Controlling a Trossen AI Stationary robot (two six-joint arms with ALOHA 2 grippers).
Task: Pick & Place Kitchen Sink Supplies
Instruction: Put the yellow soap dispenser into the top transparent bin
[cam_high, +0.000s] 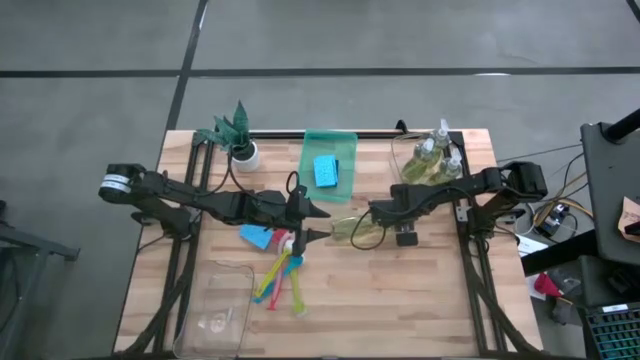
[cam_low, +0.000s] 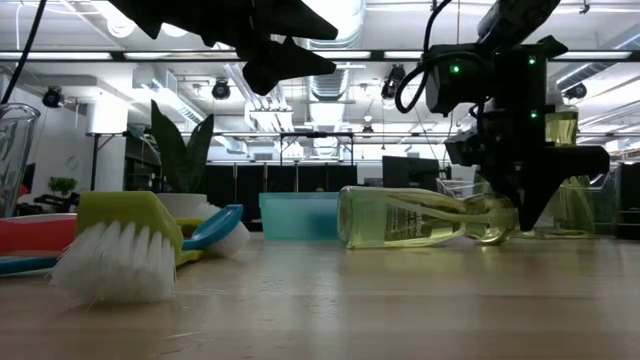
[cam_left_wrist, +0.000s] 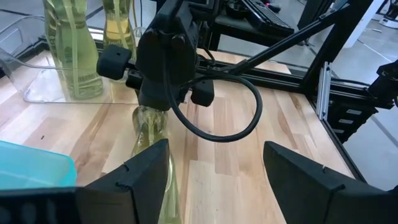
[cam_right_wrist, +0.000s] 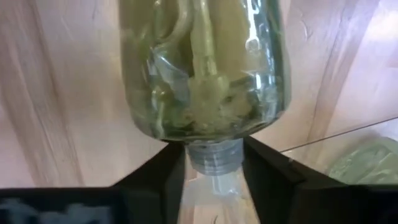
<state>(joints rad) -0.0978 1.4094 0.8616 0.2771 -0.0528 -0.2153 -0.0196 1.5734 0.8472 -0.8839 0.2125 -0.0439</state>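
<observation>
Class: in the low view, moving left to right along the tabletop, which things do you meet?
White-bristled brush with yellow-green head → blue-handled brush → translucent teal plastic tray → clear soap bottle lying on its side → right gripper.

You had a clear soap bottle (cam_high: 345, 229) lying on its side mid-table, yellowish liquid inside. More bottles (cam_high: 433, 158) stood upright at the far right. One blue sponge (cam_high: 326, 170) lay flat; coloured brushes (cam_high: 283, 280) fanned together nearer you.

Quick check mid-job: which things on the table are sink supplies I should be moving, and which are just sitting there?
Job: lying soap bottle with right gripper at its neck; upright bottles; sponges; brushes.
Lying about: plant, green tray, clear trays.
</observation>
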